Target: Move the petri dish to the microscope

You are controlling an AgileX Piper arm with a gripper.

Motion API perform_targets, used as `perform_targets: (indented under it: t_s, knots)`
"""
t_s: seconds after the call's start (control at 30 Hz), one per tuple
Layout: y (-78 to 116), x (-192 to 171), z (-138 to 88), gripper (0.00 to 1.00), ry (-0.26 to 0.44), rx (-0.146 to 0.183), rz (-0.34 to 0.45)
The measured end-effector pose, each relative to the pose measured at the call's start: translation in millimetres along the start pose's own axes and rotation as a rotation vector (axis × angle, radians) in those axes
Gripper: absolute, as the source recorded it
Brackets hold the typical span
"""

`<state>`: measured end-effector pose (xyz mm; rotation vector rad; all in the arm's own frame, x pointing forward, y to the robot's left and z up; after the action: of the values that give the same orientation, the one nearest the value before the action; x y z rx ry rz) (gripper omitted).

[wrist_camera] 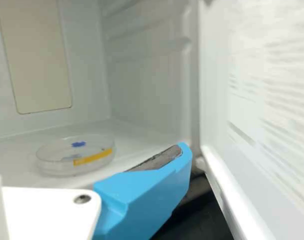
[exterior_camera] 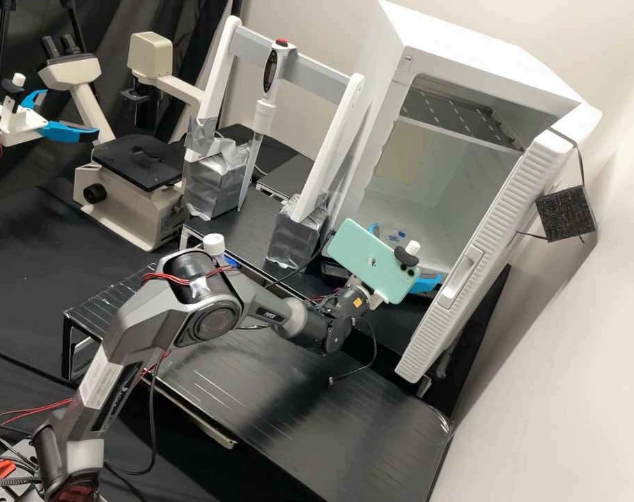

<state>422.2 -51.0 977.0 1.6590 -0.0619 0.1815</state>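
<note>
High view has my gripper (exterior_camera: 405,254) at the open white cabinet (exterior_camera: 484,56), its 2 blue fingers (exterior_camera: 427,283) spread wide, holding nothing. The petri dish (wrist_camera: 71,162) lies flat inside the cabinet. I judge only the approach done; grasping, carrying and placing at the microscope (exterior_camera: 139,164) remain.

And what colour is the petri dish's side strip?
Yellow strip, clearest in the wrist view.

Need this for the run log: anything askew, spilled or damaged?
Nothing stands out: the clear, round petri dish sits flat inside the open white box-shaped cabinet, no visible crack or spill.
</note>
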Motion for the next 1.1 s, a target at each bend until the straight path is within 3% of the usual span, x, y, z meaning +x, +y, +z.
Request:
perform_targets:
  t_s: [0.33,0.5,0.77,0.9,1.1]
  knots:
    - [-5.6,40.0,-11.1,1.00,0.068,-0.088,-0.042]
    - [-11.0,52.6,-14.1,1.00,0.065,-0.119,-0.064]
    - [-21.6,69.6,-10.6,1.00,0.058,-0.144,-0.086]
    - [-28.9,75.7,0.4,1.00,0.003,-0.156,-0.110]
    - [-31.6,77.2,5.6,1.00,-0.014,-0.159,-0.118]
